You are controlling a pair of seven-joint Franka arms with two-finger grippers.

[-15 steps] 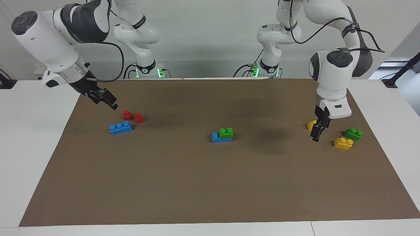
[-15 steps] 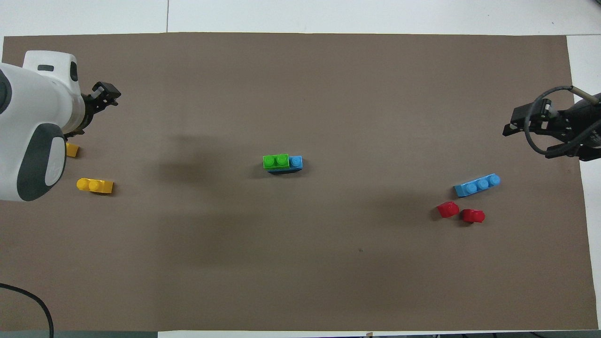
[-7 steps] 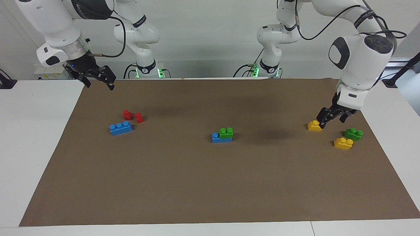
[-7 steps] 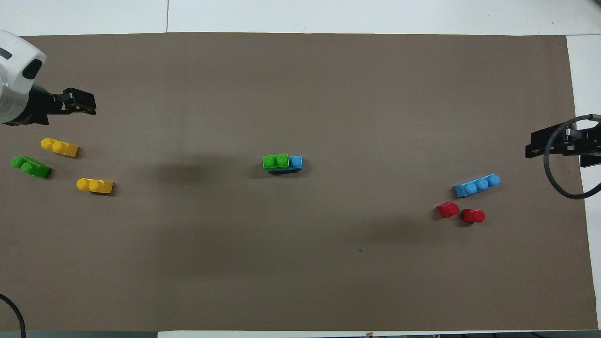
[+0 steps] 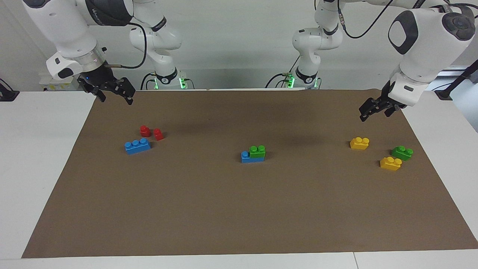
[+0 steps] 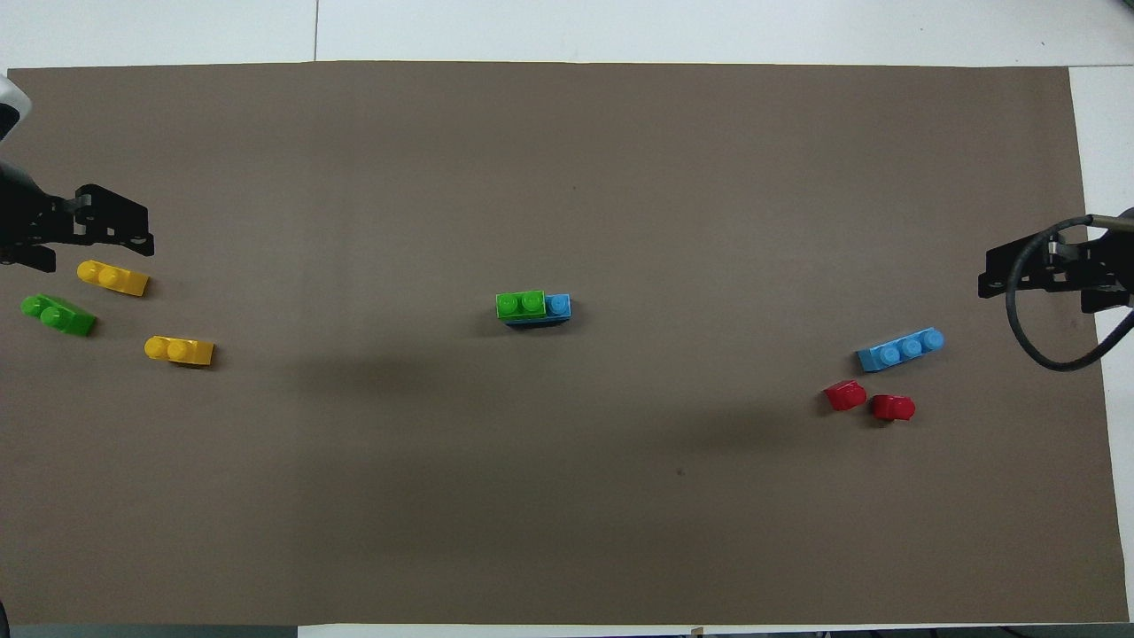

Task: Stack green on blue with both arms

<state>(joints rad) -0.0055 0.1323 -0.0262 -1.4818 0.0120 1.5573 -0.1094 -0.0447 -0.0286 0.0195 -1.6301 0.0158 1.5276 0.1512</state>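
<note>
A green brick [image 5: 257, 151] sits on one end of a blue brick [image 5: 245, 157] at the mat's middle, leaving one blue stud bare; the stack also shows in the overhead view, green [image 6: 520, 304] on blue [image 6: 558, 307]. A second green brick [image 5: 402, 152] [image 6: 57, 315] lies at the left arm's end. A second blue brick [image 5: 137, 145] [image 6: 900, 348] lies at the right arm's end. My left gripper [image 5: 374, 114] [image 6: 115, 232] is open and empty, raised over the mat at its own end. My right gripper [image 5: 115, 98] [image 6: 997, 272] is open and empty, raised over the mat's corner.
Two yellow bricks [image 5: 359, 143] [image 5: 390, 163] lie beside the second green brick. Two small red bricks [image 5: 145, 130] [image 5: 158, 134] lie next to the second blue brick, nearer to the robots. The brown mat [image 5: 209, 209] covers the white table.
My left gripper has risen higher over the mat and drawn back toward the robots. My right gripper has lifted away from the red bricks toward the mat's corner. No brick has moved.
</note>
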